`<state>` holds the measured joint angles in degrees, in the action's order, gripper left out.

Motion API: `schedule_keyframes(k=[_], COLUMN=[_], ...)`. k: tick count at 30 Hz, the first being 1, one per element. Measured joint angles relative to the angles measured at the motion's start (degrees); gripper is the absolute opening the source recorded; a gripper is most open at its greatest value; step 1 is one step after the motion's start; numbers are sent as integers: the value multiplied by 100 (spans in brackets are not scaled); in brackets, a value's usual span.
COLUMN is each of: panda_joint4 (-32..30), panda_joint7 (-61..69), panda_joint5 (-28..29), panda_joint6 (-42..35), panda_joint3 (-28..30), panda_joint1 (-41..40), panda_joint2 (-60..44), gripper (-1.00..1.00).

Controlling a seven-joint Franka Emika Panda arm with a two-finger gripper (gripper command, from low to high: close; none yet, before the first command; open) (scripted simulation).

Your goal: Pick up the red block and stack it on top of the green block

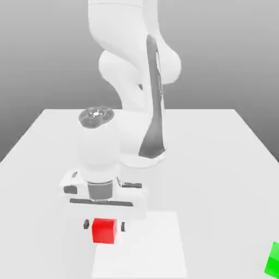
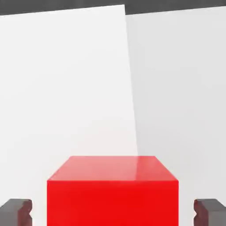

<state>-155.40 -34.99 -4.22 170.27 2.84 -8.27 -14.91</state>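
The arm was bent low over the near part of the white tabletop [image 1: 218, 163], with the gripper [image 1: 104, 225] pointed straight down. The red block [image 1: 104, 230] sat on the tabletop between the two dark fingers [image 1: 86, 224], one on each side of it. In the exterior view a thin gap showed between each finger and the block's side. The hand view showed the same: the red block [image 2: 113, 190] stood centred between the fingertips [image 2: 16, 211], with white tabletop visible on both sides between block and fingers. The fingers were therefore apart, straddling the block without clamping it. The block rested flat, upright and square to the fingers.

The green block [image 1: 273, 259] lay on the tabletop at the exterior view's right edge, partly cut off, well apart from the red block and the gripper.
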Motion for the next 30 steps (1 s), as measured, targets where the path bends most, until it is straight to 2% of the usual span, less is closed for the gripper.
schedule_keyframes(k=[4, 11, 25, 29, 30], panda_joint4=[-4, -80, 2587, 3036, 3063], panda_joint7=[-16, -252, -8, -153, -203], panda_joint5=[20, 383, 1054, 1425, 1504], panda_joint6=[-18, -1108, -2560, -2261, -2127], panda_joint3=[-7, 54, -1606, -1644, -1608], panda_joint1=[-10, 184, 2216, 2680, 2725], panda_joint2=[21, 1189, -95, -872, -1040], gripper=[-100, -100, -100, -100, 100])
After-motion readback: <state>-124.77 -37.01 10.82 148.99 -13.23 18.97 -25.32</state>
